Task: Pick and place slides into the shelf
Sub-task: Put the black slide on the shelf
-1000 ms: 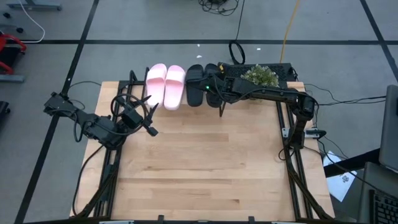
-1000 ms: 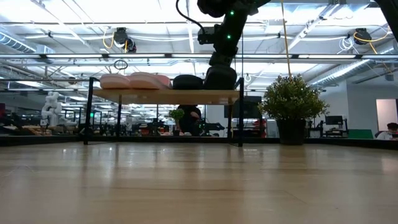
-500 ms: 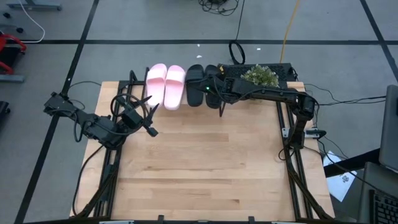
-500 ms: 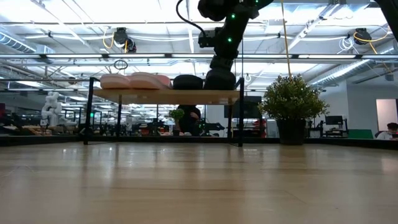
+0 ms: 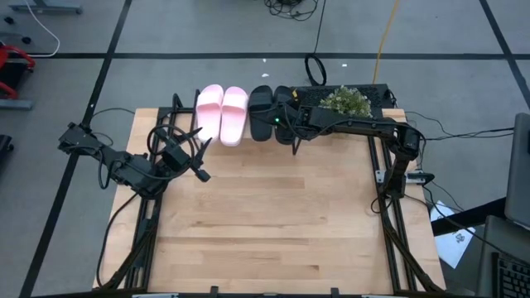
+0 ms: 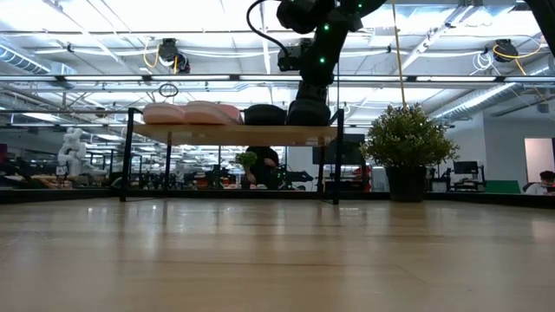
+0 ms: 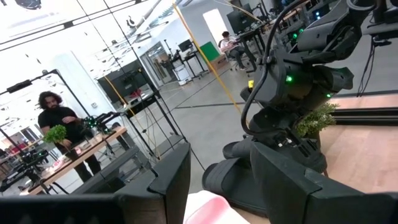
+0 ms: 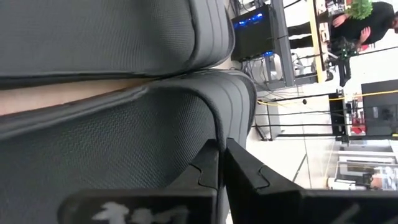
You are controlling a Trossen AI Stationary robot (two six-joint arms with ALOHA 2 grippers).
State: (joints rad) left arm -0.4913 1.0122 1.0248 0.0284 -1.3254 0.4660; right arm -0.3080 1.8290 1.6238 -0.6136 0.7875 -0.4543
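Pale wooden tabletop point(image 5: 273, 223) carries the shelf point(image 6: 234, 133) along its far edge, with all four slides lined up on top: the pink pair point(image 5: 222, 114) to the left, the black pair point(image 5: 271, 112) beside it. The right gripper point(image 5: 284, 116) sits over the rightmost black slide point(image 8: 112, 143), fingers point(image 8: 208, 168) pressed nearly together against it. The left gripper point(image 5: 197, 161) hovers near the shelf's left end, fingers point(image 7: 168, 180) spread and holding nothing.
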